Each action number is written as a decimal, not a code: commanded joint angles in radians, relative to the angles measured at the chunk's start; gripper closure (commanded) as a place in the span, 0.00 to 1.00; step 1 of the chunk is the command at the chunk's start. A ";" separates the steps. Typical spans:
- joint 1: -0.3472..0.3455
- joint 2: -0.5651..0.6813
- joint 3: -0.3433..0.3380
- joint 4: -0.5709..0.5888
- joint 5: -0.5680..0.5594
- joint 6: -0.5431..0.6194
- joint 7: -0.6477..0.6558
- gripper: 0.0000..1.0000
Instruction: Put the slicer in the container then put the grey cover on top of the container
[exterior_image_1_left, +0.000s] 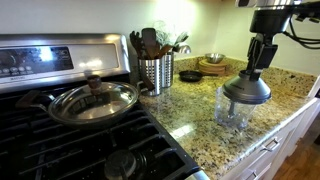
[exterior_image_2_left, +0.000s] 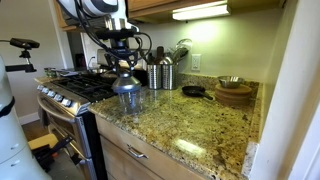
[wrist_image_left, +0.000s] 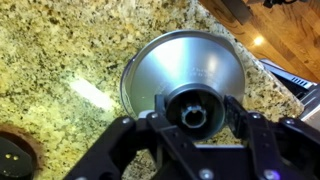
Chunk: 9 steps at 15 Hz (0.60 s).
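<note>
Grey cover (exterior_image_1_left: 246, 90): hangs directly beneath the pincer (exterior_image_1_left: 257, 68), whose jaws are half closed on its top knob. Container (exterior_image_1_left: 232, 113): stands on the counter (exterior_image_1_left: 195, 132), just under the cover.

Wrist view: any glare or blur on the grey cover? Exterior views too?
Wrist view: grey cover sharp; gripper soft, close to the lens; a glare streak on the counter. In an exterior view, the under-cabinet light is blown out; in an exterior view, sheen on the counter, and the clear container reads faint.
</note>
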 joint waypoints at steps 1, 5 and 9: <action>0.015 -0.048 -0.006 -0.046 0.010 0.052 -0.007 0.65; 0.009 -0.042 -0.008 -0.052 0.002 0.099 -0.001 0.65; -0.006 -0.032 -0.005 -0.038 -0.001 0.078 0.046 0.65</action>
